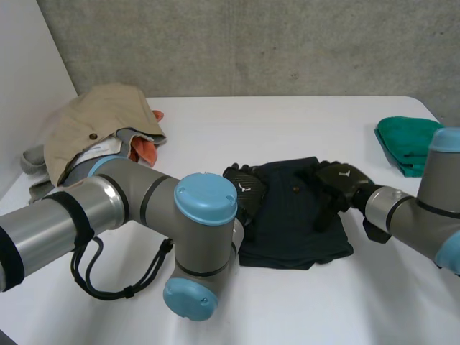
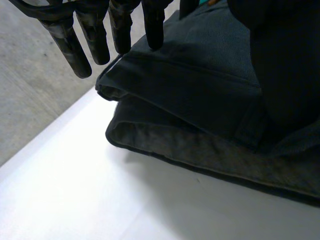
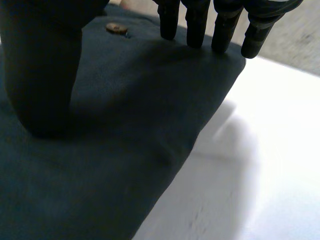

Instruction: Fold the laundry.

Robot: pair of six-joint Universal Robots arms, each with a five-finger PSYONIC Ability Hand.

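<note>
White table [image 1: 287,122] under a grey concrete wall carries the job's thing near its middle: a dark navy garment [image 1: 298,215], already doubled into a compact, nearly square bundle. Its slightly longer side runs from the far edge toward the robot. The left wrist view shows its stacked layers and a turned hem lying one on another at the corner by that hand.

The bundle lies squarely between the two hands, so neither arm is clearly nearer. The left hand [image 1: 243,188] sits at the bundle's left edge, its fingers [image 2: 122,30] straight and spread over the corner, gripping nothing. The right hand [image 1: 339,181] lies across the far right part, its fingers [image 3: 195,25] likewise straight above the cloth near a small button [image 3: 116,28], with the thumb [image 3: 40,75] down on the fabric. Whether those fingertips press the cloth or only hover I cannot tell. Both hands are relaxed and flat, more pressing than grasping.

I judge that a further fold would go across the short way, one side edge carried toward the other, with the opposite hand pinning the cloth.

Farther out, a beige garment [image 1: 100,129] is heaped at the far left with an orange cloth [image 1: 146,151] tucked in it, and a green cloth [image 1: 410,144] lies well apart at the far right.
</note>
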